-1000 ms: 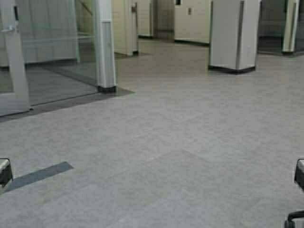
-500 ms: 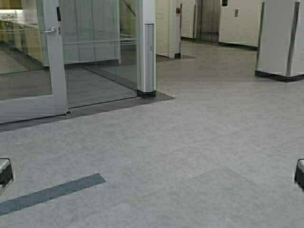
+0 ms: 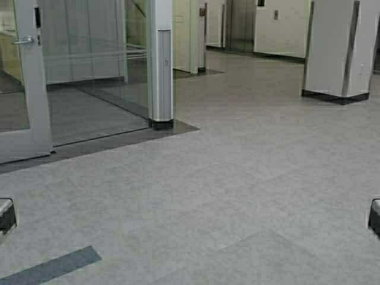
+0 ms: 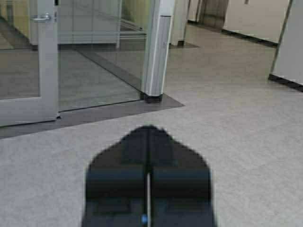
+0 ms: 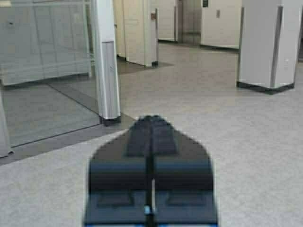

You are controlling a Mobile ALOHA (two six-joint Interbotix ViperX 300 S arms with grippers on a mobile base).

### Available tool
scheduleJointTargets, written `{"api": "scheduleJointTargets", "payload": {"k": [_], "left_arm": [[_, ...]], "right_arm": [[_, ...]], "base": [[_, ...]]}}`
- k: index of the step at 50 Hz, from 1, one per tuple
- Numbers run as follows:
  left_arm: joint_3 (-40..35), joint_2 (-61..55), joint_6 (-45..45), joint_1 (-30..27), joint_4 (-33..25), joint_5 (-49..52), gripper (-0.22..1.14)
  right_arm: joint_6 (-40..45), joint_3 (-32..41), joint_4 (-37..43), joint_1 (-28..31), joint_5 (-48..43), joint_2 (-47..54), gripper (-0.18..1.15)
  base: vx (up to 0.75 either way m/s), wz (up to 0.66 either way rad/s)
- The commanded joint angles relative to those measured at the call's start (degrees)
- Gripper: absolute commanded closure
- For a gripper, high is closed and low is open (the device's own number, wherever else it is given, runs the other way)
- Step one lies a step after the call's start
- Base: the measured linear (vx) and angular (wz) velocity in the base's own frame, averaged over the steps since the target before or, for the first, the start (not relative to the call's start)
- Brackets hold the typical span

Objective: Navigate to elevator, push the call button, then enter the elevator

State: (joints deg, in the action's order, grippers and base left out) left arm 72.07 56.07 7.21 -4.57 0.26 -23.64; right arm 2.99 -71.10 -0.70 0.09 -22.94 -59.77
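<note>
We stood on grey floor facing a hall. The elevator lay far ahead, with what seemed the call button beside it. Left gripper and right gripper were closed, empty.

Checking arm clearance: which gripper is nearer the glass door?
Left. The left gripper faces the glass door on its side; the right gripper sits farther across, toward the pillar.
</note>
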Motion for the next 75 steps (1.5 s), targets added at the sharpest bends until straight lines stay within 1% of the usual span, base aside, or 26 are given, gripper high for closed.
{"api": "scheduleJointTargets", "payload": {"k": [1, 9, 30, 50, 75], "left_arm": [[-0.5, -0.3, -0.1, -0.1, 0.1, -0.4, 0.89], [-0.8, -0.4, -0.3, -0.1, 0.1, -0.6, 0.89], [-0.6, -2.4, -0.1, -0.1, 0.2, -0.6, 0.89], [-0.4, -3.3, -0.4, -0.1, 0.2, -0.6, 0.89], [-0.3, -3.4, -0.4, -0.1, 0.2, -0.6, 0.89]], "right_arm": [[0.1, 1.3, 0.0, 0.0, -0.5, 1.1, 0.93], [0.1, 1.9, 0.0, 0.0, -0.5, 1.1, 0.93], [-0.1, 0.9, 0.0, 0.0, -0.1, 1.1, 0.93], [-0.2, 0.7, 0.0, 0.0, -0.1, 2.5, 0.93], [0.1, 0.7, 0.0, 0.0, -0.1, 1.9, 0.93]], "base": [[0.61, -0.11], [0.62, -0.07], [0.69, -0.07], [0.71, -0.21], [0.69, -0.07]]}}
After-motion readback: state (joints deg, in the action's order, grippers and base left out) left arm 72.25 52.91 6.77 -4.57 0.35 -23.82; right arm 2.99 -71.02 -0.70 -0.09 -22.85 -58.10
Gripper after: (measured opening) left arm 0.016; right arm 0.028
